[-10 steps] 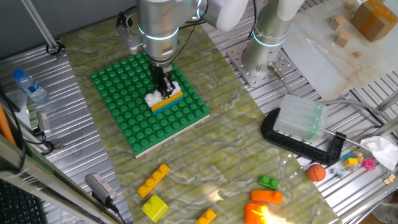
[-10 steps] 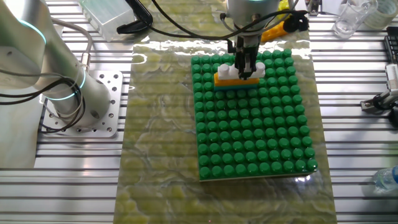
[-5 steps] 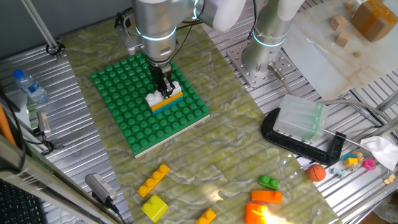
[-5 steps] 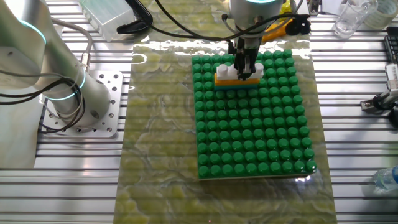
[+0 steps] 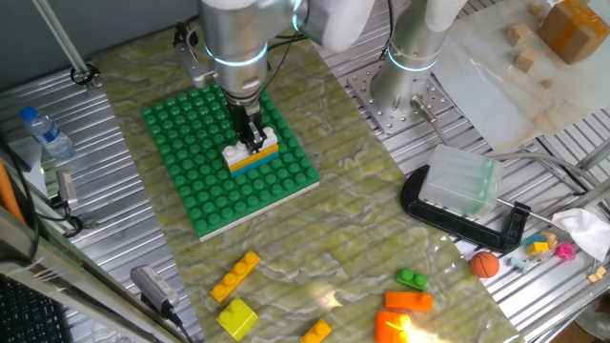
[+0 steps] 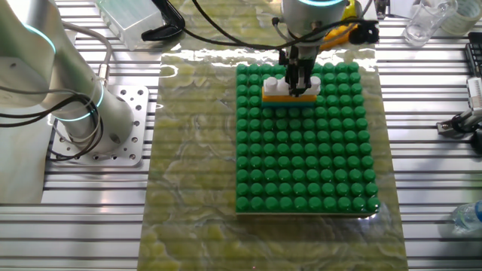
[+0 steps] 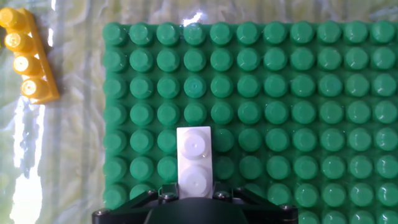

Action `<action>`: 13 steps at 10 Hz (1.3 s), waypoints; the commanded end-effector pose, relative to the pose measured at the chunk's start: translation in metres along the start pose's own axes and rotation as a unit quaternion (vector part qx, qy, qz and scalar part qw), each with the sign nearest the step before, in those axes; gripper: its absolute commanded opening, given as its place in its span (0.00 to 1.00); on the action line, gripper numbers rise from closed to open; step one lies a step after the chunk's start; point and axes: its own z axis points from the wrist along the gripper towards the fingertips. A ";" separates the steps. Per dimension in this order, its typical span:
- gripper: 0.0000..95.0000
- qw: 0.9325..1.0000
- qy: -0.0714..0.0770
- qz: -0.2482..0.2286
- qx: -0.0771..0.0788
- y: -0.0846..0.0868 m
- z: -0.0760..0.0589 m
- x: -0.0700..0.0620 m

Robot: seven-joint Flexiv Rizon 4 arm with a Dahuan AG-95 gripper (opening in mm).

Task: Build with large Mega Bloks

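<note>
A green studded baseplate (image 5: 205,195) lies on the mat; it also shows in the other fixed view (image 6: 301,165) and the hand view (image 7: 311,93). A small stack stands on it: a white brick (image 5: 233,151) on a yellow-orange brick (image 5: 261,152) over a cyan layer (image 5: 250,164). My gripper (image 5: 253,138) stands upright over the stack, shut on the white brick (image 7: 194,158), fingers on either side. The stack also shows in the other fixed view (image 6: 290,95). Loose bricks lie at the mat's near edge: a yellow bar (image 5: 235,276), a yellow block (image 5: 236,317), green (image 5: 412,279) and orange (image 5: 408,301) ones.
A second arm's base (image 5: 410,67) stands right of the plate. A black clamp holding a clear box (image 5: 457,186) is further right. A water bottle (image 5: 46,131) lies left. Small wooden cubes (image 5: 522,43) sit at the back right. A yellow bar (image 7: 28,56) lies off the plate's corner.
The baseplate has shifted and turned slightly with the gripper, which stays closed on the white brick. The stack keeps its place on the plate.
</note>
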 end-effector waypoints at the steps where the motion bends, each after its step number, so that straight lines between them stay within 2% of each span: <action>1: 0.00 1.000 0.003 0.001 0.002 0.003 0.003 -0.005; 3: 0.00 1.000 0.002 0.006 0.013 0.003 0.004 -0.005; 7: 0.00 1.000 -0.008 0.013 0.019 0.007 0.010 -0.009; 10: 0.00 0.999 -0.002 0.013 0.044 0.008 0.015 -0.009; 13: 0.00 0.999 -0.007 0.014 0.039 0.006 0.016 -0.008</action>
